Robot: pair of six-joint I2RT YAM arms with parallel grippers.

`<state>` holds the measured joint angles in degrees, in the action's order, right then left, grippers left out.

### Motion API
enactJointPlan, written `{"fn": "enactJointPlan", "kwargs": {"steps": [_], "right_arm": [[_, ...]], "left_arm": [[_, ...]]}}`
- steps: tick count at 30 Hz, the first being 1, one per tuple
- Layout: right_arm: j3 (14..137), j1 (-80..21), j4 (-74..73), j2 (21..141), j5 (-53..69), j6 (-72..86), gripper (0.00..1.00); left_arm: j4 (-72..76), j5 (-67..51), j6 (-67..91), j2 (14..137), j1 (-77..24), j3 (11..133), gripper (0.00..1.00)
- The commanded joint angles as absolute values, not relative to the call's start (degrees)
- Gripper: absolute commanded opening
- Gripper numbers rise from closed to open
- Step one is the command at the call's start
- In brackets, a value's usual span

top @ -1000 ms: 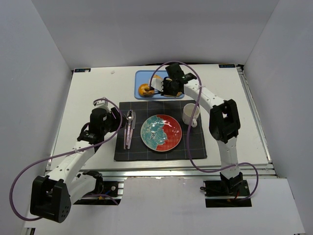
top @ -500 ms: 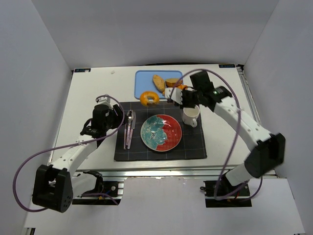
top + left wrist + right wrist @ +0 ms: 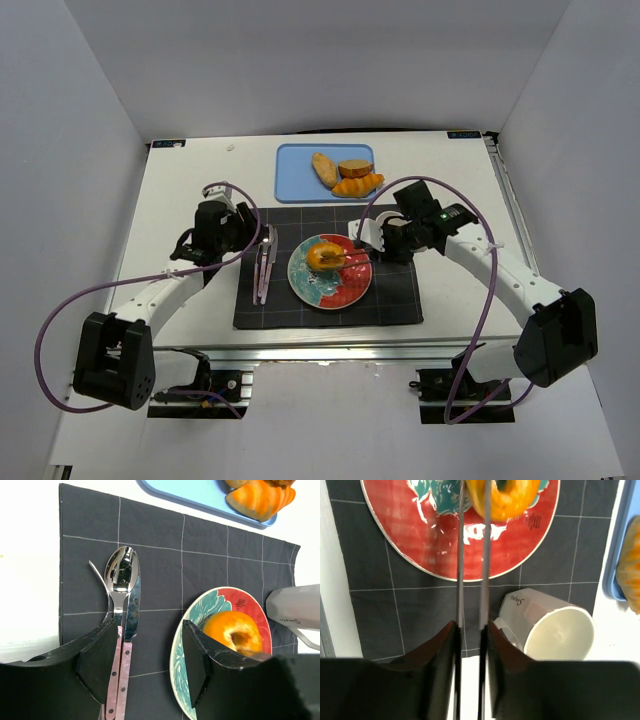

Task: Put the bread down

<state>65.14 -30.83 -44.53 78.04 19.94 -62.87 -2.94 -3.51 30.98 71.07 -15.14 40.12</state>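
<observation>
The bread [image 3: 326,257] is a golden-orange ring with a dark hollow in the middle. It is over the plate [image 3: 345,292], above the line where the teal half meets the red half. The left wrist view shows it [image 3: 232,632] tilted over the plate.

A dark gridded mat [image 3: 400,300] covers the middle of the white counter [image 3: 200,180]. At its left end a spoon [image 3: 121,572] lies along a fork and a knife, pink handles side by side, apart from the plate. To the right of the plate stands a white mug [image 3: 560,630], just beside the right hand's fingers. From above, the arm hides it. Behind the mat, a blue tray [image 3: 295,170] holds three more pastries [image 3: 358,185], well apart from the plate.

The left hand [image 3: 149,650] hangs at the mat's left edge, to the left of the cutlery, its fingers spread wide with nothing between them. The right hand [image 3: 473,510] reaches in from the right. Its two thin fingers are close together, with one wall of the ring between them. I cannot tell whether they pinch it or only flank it.
</observation>
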Motion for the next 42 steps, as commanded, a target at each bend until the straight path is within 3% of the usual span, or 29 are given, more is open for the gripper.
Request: {"fn": "enactJointPlan", "kwargs": {"steps": [1, 5, 15, 19, 24, 30, 35, 42], "right_arm": [[65.3, -30.76, -43.86, 77.96, 21.0, -63.46, 0.42], [66.44, -30.67, -44.3, 77.08, 22.94, -64.6, 0.52], [75.93, -29.62, -41.15, 79.62, 26.63, -57.59, 0.48], [84.09, -29.44, -35.08, 88.92, 19.54, -45.73, 0.42], [100.68, -29.18, -31.38, 103.61, 10.74, -34.47, 0.43], [114.33, -27.25, -37.87, 113.9, 5.63, -38.13, 0.44], [109.08, -24.18, -37.79, 109.52, 6.33, -46.83, 0.44], [104.42, -21.36, -37.53, 107.58, 5.19, -50.1, 0.44]], "left_arm": [[-2.28, -4.22, 30.32, 70.49, -15.21, 42.1, 0.64], [-2.81, -3.78, 30.32, 69.61, -15.21, 41.4, 0.64], [-3.16, -3.52, 30.76, 68.38, -15.21, 40.6, 0.64], [-4.91, -3.51, 30.41, 66.89, -15.21, 40.26, 0.64], [-7.47, -2.29, 30.41, 62.32, -15.21, 37.18, 0.64], [-9.67, -0.79, 31.64, 56.26, -15.21, 33.75, 0.64], [-7.91, 0.79, 32.96, 54.84, -15.21, 31.73, 0.64], [-4.04, -3.25, 31.3, 62.65, -15.21, 34.79, 0.64]]}}
